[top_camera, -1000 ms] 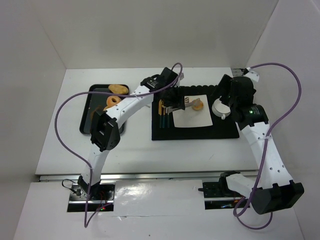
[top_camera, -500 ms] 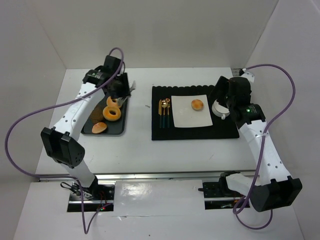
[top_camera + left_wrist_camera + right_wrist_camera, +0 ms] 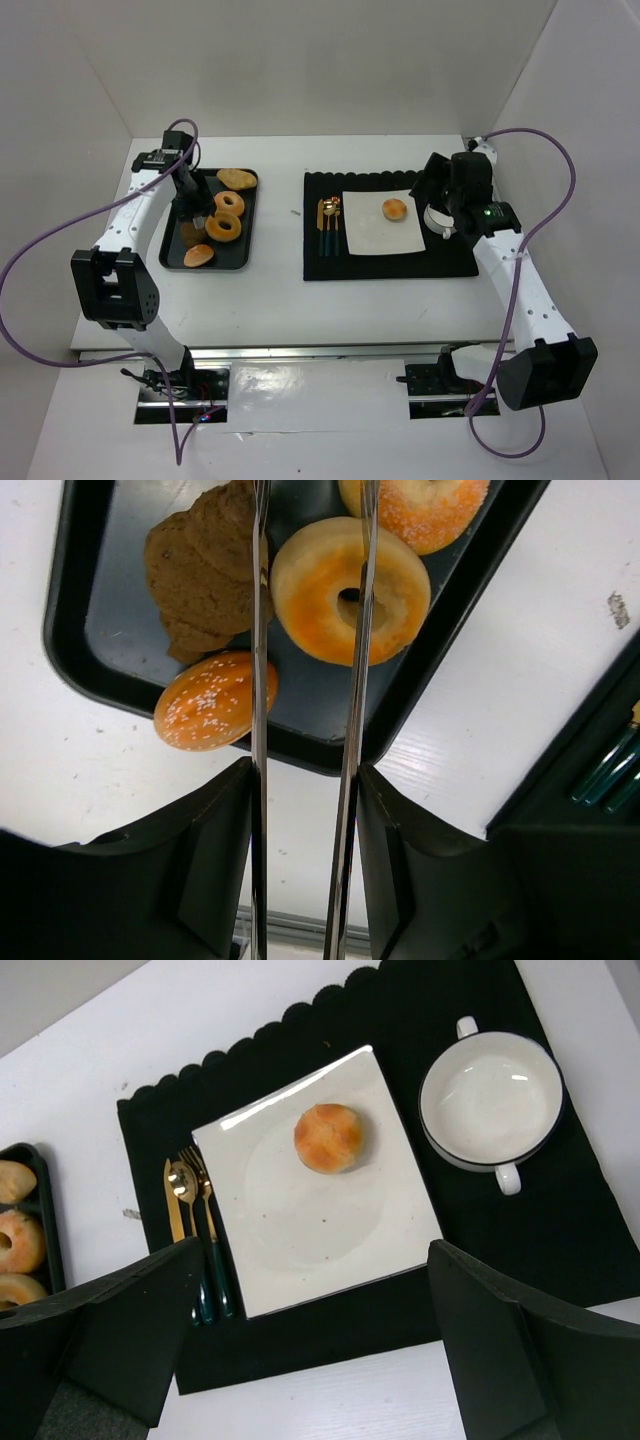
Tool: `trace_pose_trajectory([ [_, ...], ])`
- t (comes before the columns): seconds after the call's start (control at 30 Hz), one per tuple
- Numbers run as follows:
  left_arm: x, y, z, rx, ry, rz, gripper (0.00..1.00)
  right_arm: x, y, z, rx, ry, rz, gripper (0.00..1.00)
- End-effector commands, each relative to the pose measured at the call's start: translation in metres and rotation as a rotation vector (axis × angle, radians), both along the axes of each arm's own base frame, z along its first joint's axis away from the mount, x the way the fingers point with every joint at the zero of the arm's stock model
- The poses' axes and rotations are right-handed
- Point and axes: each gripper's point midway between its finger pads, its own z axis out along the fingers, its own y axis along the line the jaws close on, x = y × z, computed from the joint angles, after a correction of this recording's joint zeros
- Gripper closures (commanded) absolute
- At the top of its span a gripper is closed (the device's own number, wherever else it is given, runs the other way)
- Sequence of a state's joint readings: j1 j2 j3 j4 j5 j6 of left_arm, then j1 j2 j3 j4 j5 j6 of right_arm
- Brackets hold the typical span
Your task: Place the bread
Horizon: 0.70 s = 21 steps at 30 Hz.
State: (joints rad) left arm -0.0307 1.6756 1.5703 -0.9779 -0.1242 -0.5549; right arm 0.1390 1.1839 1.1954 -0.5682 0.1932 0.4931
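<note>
A round golden bread roll [image 3: 395, 209] [image 3: 328, 1138] lies on the white square plate [image 3: 375, 238] [image 3: 320, 1240]. My left gripper [image 3: 187, 200] [image 3: 305, 780] hangs over the black tray [image 3: 172, 250], shut on a pair of metal tongs [image 3: 259, 680]. The tong blades stand apart above a ring doughnut [image 3: 350, 590], with nothing between them that I can see; their tips run out of the frame. A sesame bun [image 3: 215, 700] and a brown pastry [image 3: 205, 570] lie beside it. My right gripper [image 3: 440, 190] [image 3: 315, 1260] hovers open above the plate, empty.
A white two-handled bowl [image 3: 440, 217] [image 3: 492, 1100] stands right of the plate on the black mat [image 3: 400, 265]. Gold cutlery [image 3: 328, 225] [image 3: 190, 1220] lies left of the plate. The tray also holds an oval bread [image 3: 237, 178] and a second ring [image 3: 229, 203].
My left arm has swung left from the plate to the tray with the tongs. The roll has stayed on the plate. The right arm has shifted only slightly.
</note>
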Motion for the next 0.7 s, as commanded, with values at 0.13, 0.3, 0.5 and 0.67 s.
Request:
trace_pose_trajectory([
  [0.13, 0.019, -0.003, 0.008, -0.100, -0.097, -0.012, 0.45, 0.005, 0.004, 0.002, 0.038, -0.036, 0.009, 0.00],
  [0.3, 0.026, -0.007, 0.020, -0.121, -0.155, -0.017, 0.43, 0.005, 0.006, 0.002, 0.043, -0.035, 0.017, 0.00],
  [0.5, 0.030, -0.002, 0.000, -0.184, -0.100, 0.026, 0.41, 0.005, 0.013, -0.007, 0.074, -0.015, 0.035, 0.00],
  [0.67, 0.032, 0.002, -0.015, -0.217, -0.069, 0.049, 0.38, 0.003, 0.014, -0.019, 0.076, 0.008, 0.043, 0.00],
])
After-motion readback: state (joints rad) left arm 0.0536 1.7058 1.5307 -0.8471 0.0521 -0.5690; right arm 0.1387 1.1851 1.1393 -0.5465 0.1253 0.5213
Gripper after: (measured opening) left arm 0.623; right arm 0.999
